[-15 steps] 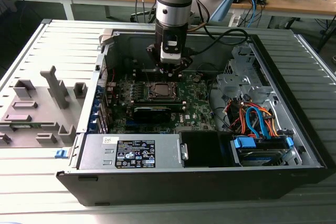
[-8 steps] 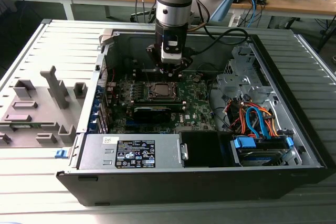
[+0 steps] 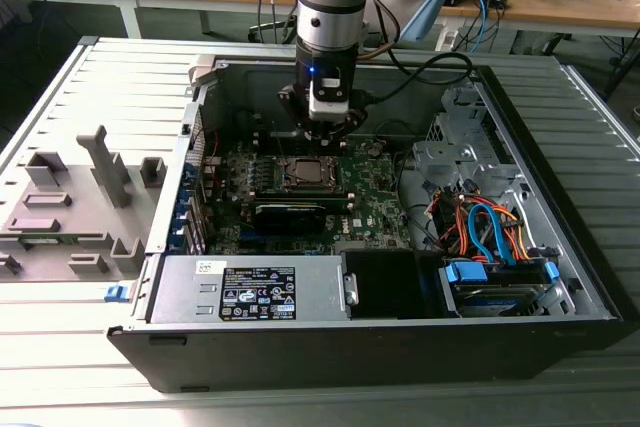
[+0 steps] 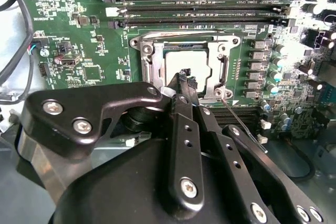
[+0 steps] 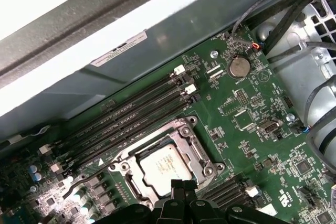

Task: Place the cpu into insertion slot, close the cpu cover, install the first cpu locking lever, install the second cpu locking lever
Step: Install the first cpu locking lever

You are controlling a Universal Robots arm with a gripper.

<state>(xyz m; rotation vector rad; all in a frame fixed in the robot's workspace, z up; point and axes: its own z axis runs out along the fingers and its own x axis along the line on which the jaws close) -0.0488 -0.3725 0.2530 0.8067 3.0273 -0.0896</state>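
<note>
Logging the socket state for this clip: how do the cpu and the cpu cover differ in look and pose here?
The cpu is a solid pale plate; the cpu cover is a silver frame with a square window cut through.
The cpu lies inside that window; the cpu cover lies around it, on the insertion slot.
The cpu's top has printed markings; the cpu cover's corners show screws.
Both lie flat on the motherboard, under the tool.

Exterior view: looking down from above the open computer case (image 3: 560, 317), taking in the whole of it.
2 wrist views: riding close above the motherboard (image 4: 79, 35), facing down.
Shared: all 3 are showing the insertion slot (image 3: 303, 173) (image 4: 191, 66) (image 5: 165, 163).
</note>
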